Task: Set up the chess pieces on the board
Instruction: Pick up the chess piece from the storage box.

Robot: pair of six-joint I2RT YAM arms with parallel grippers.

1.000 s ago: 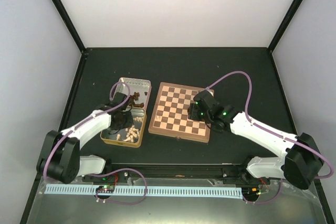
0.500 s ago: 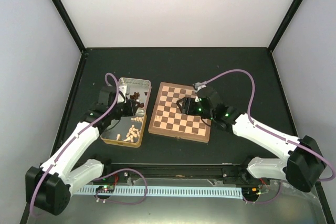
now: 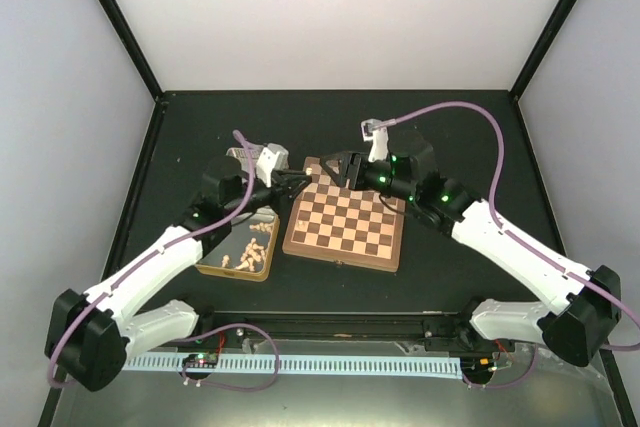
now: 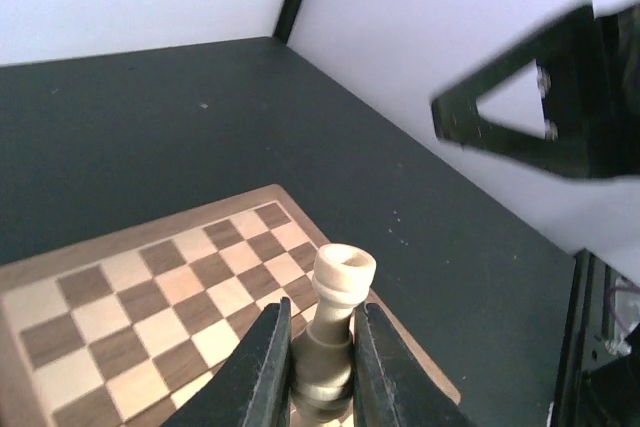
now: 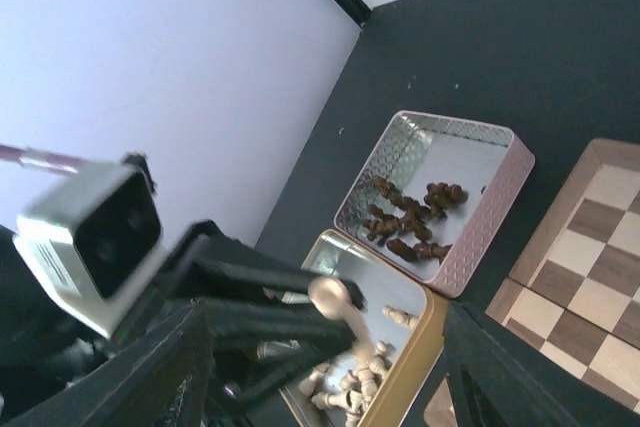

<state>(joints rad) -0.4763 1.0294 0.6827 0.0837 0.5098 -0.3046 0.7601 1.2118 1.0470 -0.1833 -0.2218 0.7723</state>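
Observation:
My left gripper [image 4: 318, 372] is shut on a pale cream chess piece [image 4: 338, 319] with a cupped top, held upright above the board [image 4: 130, 297] near its edge. In the top view that gripper [image 3: 298, 179] hovers at the board's [image 3: 345, 232] far left corner. My right gripper [image 3: 335, 167] hangs open over the same corner, facing the left one with nothing between its fingers. The right wrist view shows the held pale piece [image 5: 342, 309] between the left gripper's fingers. No pieces stand on the board squares I can see.
A gold-sided tin [image 5: 425, 339] left of the board holds several pale pieces [image 5: 350, 387]. Behind it, a pink-sided tin [image 5: 505, 179] holds several dark brown pieces [image 5: 415, 215]. The enclosure's white walls rise behind the black table [image 3: 450, 127].
My left arm lifted out of the tin and swung right to the board's far left corner with the pale piece. My right gripper moved across the board toward that corner and opened wider.

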